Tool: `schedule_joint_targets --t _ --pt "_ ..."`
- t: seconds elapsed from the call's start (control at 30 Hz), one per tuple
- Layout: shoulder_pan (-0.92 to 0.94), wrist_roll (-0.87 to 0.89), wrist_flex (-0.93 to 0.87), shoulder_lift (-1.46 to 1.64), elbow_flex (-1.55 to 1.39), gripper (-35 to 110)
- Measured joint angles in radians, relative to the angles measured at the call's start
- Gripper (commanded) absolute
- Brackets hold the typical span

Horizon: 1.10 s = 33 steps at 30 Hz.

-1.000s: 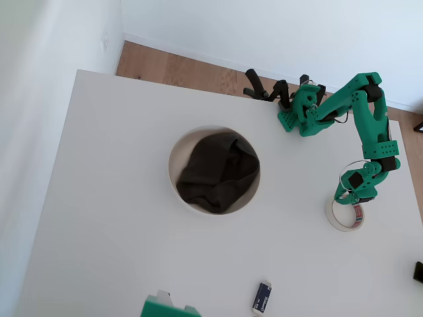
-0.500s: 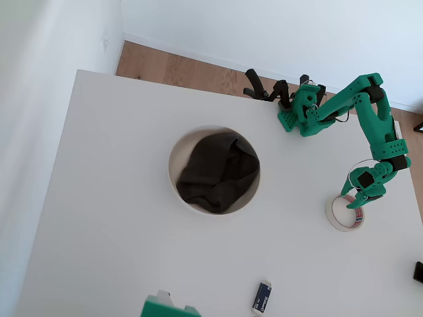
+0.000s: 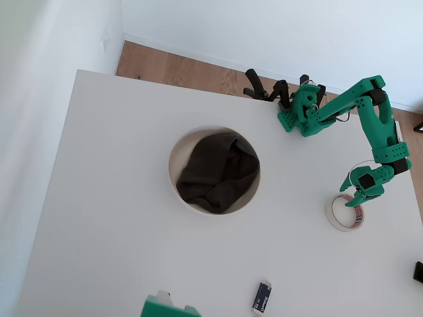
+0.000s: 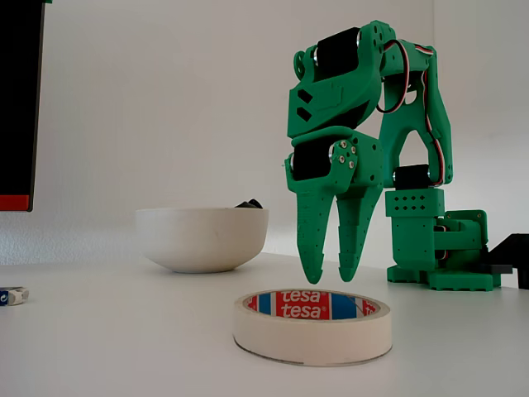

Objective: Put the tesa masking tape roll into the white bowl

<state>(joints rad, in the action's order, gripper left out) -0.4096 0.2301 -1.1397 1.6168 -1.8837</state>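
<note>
One tesa masking tape roll (image 4: pixel 312 326) lies flat on the white table (image 3: pixel 119 218), and everything else is best placed from it. The green gripper (image 4: pixel 330 275) hangs just above the roll, fingertips pointing down, clear of the tape — in the fixed view there is daylight between the tips and the roll's top edge. Its two fingers stand slightly apart with only a narrow gap, and nothing is held.

From above, the gripper (image 3: pixel 355 196) sits over the roll's (image 3: pixel 346 214) upper rim, not over its centre. The white bowl (image 3: pixel 173 173), with dark cloth (image 3: pixel 217 173) inside, is well apart from the roll, to the left in the overhead view. A small dark blue item (image 3: pixel 262 297) lies below and left of the roll, nearer the table's edge.

Several things could go wrong, to my eye:
- The narrow gap may not straddle the tape wall; both tips could land on top and press the roll flat instead of catching it.
- An off-centre descent could nudge the light ring sideways across the smooth table.
- A thin pinch on the rim might let the roll swing or slip on the long carry to the bowl.
</note>
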Motion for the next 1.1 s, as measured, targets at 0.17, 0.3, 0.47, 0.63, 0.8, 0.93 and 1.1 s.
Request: schedule_joint_targets --t 0.17,0.3,0.47,0.63,0.8,0.93,1.1 --pt "0.003 0.017 0.002 -0.048 0.000 14" --pt "0.003 0.026 0.015 -0.067 0.000 14" --pt "-0.029 0.032 0.021 -0.100 0.000 12" --pt "-0.074 0.060 0.025 -0.149 0.006 2" --pt "-0.101 0.078 0.032 -0.178 0.032 -8" --pt "-0.104 0.078 0.038 -0.178 0.034 -8" --pt "-0.103 0.075 0.063 -0.169 0.034 -8"
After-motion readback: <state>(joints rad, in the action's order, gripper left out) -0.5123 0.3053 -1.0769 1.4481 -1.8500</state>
